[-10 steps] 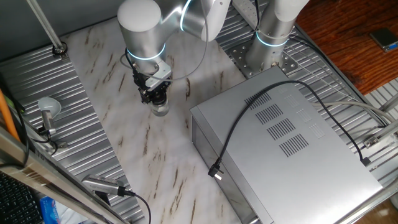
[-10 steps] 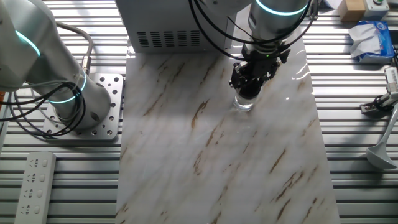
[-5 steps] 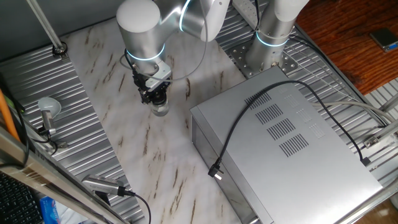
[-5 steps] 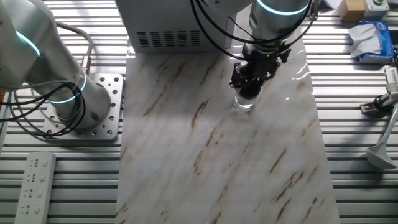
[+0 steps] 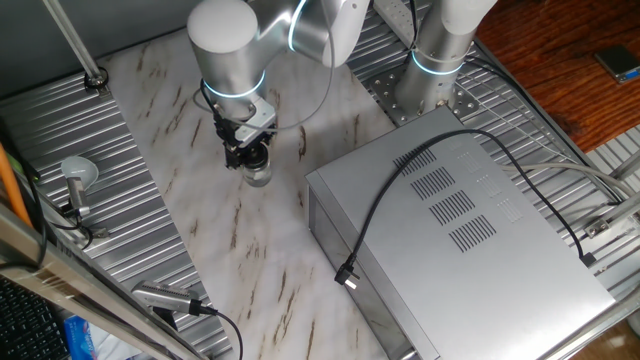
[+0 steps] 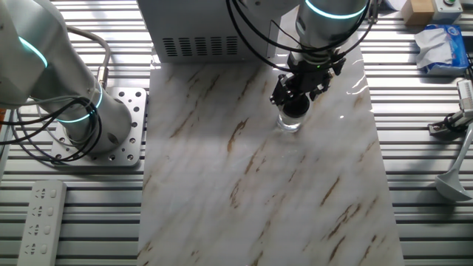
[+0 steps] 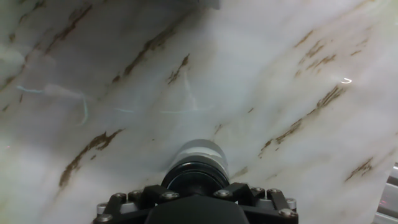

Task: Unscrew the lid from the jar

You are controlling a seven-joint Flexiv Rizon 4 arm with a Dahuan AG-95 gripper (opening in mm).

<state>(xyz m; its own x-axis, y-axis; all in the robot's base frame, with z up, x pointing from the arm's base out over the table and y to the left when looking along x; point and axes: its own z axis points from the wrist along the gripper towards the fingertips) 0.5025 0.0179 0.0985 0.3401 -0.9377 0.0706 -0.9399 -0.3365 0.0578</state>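
Note:
The tiny clear jar [image 5: 259, 178] stands upright on the marble board, also seen in the other fixed view [image 6: 289, 124]. Its dark lid [image 7: 196, 178] sits on top, with the jar's pale body [image 7: 200, 152] showing just beyond it in the hand view. My gripper [image 5: 250, 157] points straight down over the jar, and its black fingers are open around the lid on both sides [image 6: 297, 104]. The lid's top is mostly visible between the open fingers in the fixed views.
A large grey metal box [image 5: 460, 235] with a black cable stands right of the jar. A second arm's base [image 6: 96, 125] sits at the board's left edge. A grey ladle lies on the ribbed metal beside the board.
My gripper has opened a little while staying on the lid. The jar stays in the same spot.

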